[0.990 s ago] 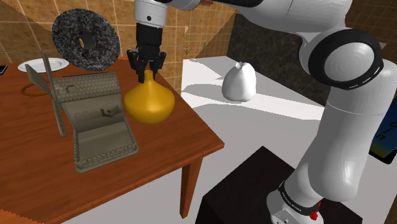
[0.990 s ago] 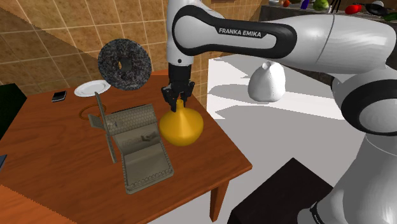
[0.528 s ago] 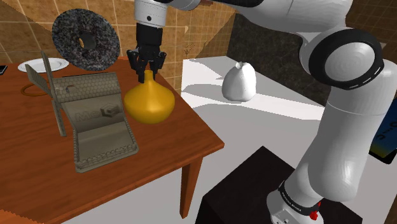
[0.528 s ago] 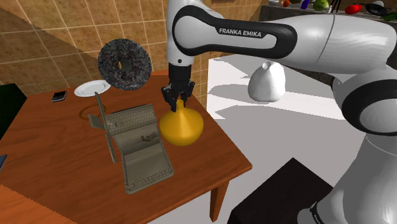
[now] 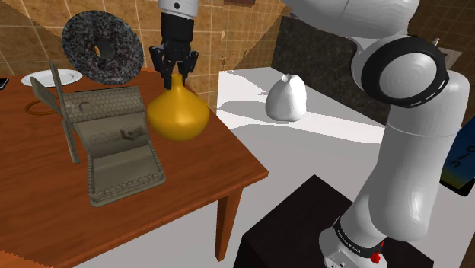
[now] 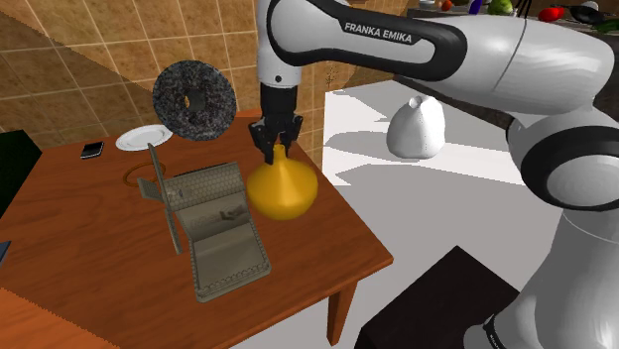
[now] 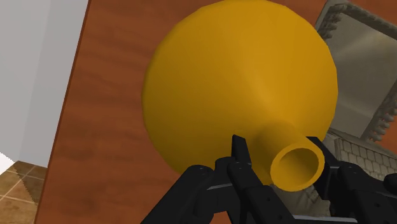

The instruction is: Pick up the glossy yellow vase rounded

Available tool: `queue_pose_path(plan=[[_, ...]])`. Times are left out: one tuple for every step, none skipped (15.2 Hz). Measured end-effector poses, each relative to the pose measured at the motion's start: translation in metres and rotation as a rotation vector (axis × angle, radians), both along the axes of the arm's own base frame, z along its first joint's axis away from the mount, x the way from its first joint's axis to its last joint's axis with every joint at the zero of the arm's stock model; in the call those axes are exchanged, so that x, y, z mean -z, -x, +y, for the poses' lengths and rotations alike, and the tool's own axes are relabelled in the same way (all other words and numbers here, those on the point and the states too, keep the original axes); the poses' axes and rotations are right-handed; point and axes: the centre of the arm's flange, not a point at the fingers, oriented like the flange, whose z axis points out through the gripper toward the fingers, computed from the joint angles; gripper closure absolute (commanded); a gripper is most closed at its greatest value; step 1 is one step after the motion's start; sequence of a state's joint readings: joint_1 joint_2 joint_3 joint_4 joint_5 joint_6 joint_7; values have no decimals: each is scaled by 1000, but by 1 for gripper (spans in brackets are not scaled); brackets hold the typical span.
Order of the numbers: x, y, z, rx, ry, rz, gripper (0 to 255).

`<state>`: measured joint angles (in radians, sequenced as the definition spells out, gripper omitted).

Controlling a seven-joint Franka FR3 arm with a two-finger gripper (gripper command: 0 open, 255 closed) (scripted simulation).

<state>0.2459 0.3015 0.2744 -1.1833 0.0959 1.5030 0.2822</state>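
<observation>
Vase [image 5: 176, 116] was glossy yellow-orange. Gripper [image 5: 174, 76] at its neck was black, table [image 5: 190, 167] under it reddish-brown, ring [image 5: 119, 62] behind it speckled black and grey.

Marking 1: "FRANKA EMIKA", white capitals, on the dark band [image 6: 397, 38] of the white arm [image 6: 526, 59], read in the second exterior view.
Marking 2: small white lettering on the dark ring [image 5: 354, 240] at the arm's foot, shoulder view. It is too small to read.
</observation>
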Motion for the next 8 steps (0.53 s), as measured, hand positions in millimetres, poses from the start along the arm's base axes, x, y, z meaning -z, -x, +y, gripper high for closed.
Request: queue_pose_path(plan=[[-5, -1, 0, 0, 0, 0, 255], [-10, 0, 1, 0, 0, 0, 255], [-15, -1, 1, 0, 0, 0, 255], [-20, 0, 0, 0, 0, 0, 255], [-26, -1, 0, 0, 0, 0, 255], [-32, -1, 0, 0, 0, 0, 255], [-37, -1, 0, 0, 0, 0, 255], [-42, -2, -1, 0, 0, 0, 255]])
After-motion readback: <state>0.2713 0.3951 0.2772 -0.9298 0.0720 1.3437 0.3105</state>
